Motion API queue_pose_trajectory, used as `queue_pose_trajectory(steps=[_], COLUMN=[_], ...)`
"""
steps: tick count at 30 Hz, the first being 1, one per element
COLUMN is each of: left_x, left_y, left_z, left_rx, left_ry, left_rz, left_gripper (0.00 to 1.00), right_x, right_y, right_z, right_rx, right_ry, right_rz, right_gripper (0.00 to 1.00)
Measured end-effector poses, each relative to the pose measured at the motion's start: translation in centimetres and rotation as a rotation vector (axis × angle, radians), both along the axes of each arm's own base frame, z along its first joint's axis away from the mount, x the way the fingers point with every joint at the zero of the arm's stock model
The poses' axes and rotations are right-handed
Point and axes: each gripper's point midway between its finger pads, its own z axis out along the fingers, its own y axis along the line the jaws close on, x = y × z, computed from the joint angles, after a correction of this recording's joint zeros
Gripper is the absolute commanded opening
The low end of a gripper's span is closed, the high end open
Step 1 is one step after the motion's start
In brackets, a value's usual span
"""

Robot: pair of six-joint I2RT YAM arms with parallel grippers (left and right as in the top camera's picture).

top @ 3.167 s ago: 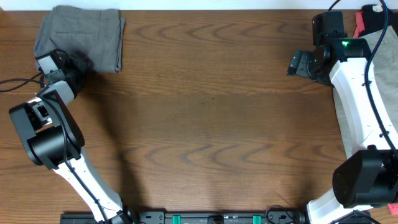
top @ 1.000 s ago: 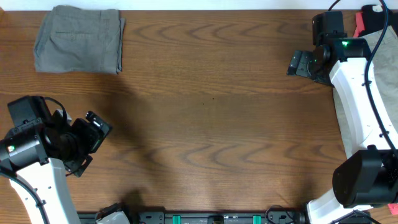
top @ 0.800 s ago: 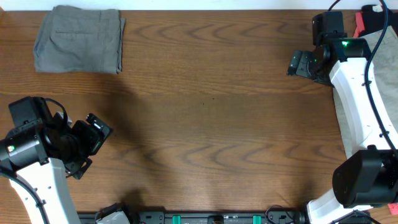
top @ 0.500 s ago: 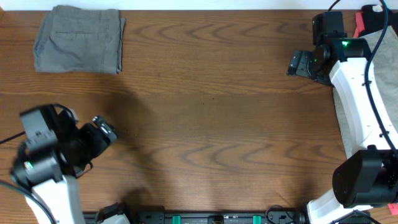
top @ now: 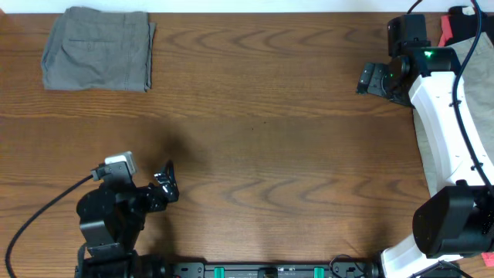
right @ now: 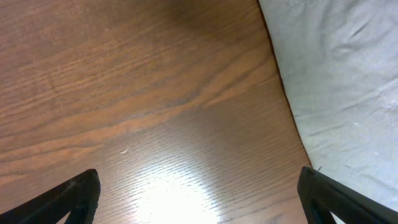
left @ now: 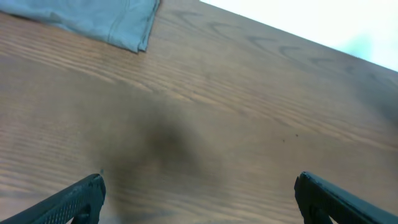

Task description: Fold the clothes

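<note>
A medium grey pair of shorts (top: 99, 49) lies folded flat at the table's far left corner; its near corner shows in the left wrist view (left: 93, 18). My left gripper (top: 166, 185) hovers high near the front left edge, far from them, open and empty (left: 200, 198). A paler khaki-grey pair of shorts (top: 482, 85) lies spread at the right edge, partly under the right arm. My right gripper (top: 370, 79) hangs open and empty (right: 199, 196) over bare wood just left of that cloth (right: 342, 81).
The wooden table (top: 270, 139) stretches bare between the two arms. A red object (top: 455, 27) sits at the far right corner behind the right arm. The left arm's black cable trails off the front left.
The left arm has drawn back from the left side toward the front edge, its open gripper swinging right. The right arm and both pairs of shorts have stayed put.
</note>
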Motion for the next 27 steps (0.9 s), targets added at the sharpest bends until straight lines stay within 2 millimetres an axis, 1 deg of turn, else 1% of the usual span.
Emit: queue_pose_trajectory(steps=[4, 8, 10, 12, 17, 19, 21, 24, 27], left_x=[-0.4, -0.4, -0.2, 0.2, 0.6, 0.8, 1.2, 1.7, 2.0], left_y=[0.0, 0.0, 0.1, 0.1, 0.2, 0.2, 0.2, 0.1, -0.3], left_z=[-0.3, 0.6, 0.7, 0.2, -3.0, -3.6, -3.5, -2.7, -2.8], left_rx=[0.011, 0.033, 0.039, 0.044, 0.04, 0.04, 0.045, 0.058, 0.066], left_ry=[-0.036, -0.141, -0.186, -0.214, -0.188, -0.189, -0.223, -0.298, -0.345], left_rz=[-0.001, 0.0, 0.0, 0.0, 0.0, 0.0, 0.0, -0.004, -0.018], left_gripper=[0.98, 0.98, 0.98, 0.98, 0.98, 0.98, 0.98, 0.98, 0.98], right_x=[0.0, 0.0, 0.0, 0.0, 0.0, 0.0, 0.0, 0.0, 0.0], right_y=[0.0, 0.0, 0.0, 0.0, 0.0, 0.0, 0.0, 0.0, 0.0], right_z=[0.0, 0.0, 0.0, 0.0, 0.0, 0.0, 0.0, 0.0, 0.0], right_rx=[0.0, 0.0, 0.0, 0.0, 0.0, 0.0, 0.0, 0.0, 0.0], right_ry=[0.0, 0.0, 0.0, 0.0, 0.0, 0.0, 0.0, 0.0, 0.0], right_rz=[0.0, 0.0, 0.0, 0.0, 0.0, 0.0, 0.0, 0.0, 0.0], right_gripper=[0.99, 0.99, 0.99, 0.99, 0.99, 0.99, 0.99, 0.99, 0.99])
